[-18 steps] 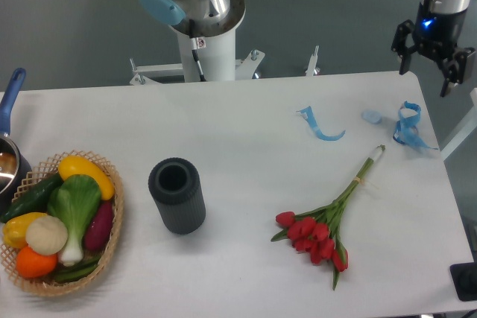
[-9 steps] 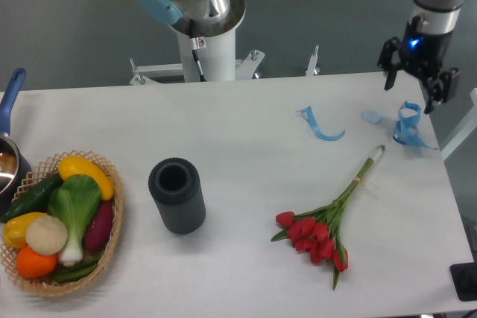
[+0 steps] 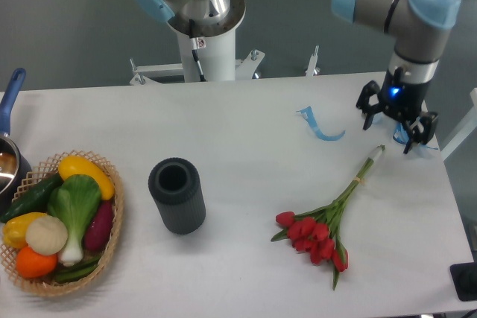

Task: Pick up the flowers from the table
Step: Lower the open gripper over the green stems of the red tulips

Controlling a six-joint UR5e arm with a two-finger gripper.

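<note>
The flowers [image 3: 320,224] are seen lying flat on the table [image 3: 246,117], right of centre and toward the near edge. Their red heads are bunched at the near end, and the tied green stems run up and to the right. The gripper [image 3: 387,126] is held above the far right part of the table, close to the stem tips, with its two fingers spread wide and nothing between them. Whether the fingertips touch the tabletop cannot be told from this angle. A curled blue ribbon [image 3: 320,126] lies left of the gripper, and another blue ribbon piece [image 3: 401,135] is partly hidden behind it. A dark ribbed cylinder [image 3: 177,195] stands upright left of the flowers. At the near left edge a wicker basket [image 3: 112,247] holds vegetables [image 3: 63,214].
</note>
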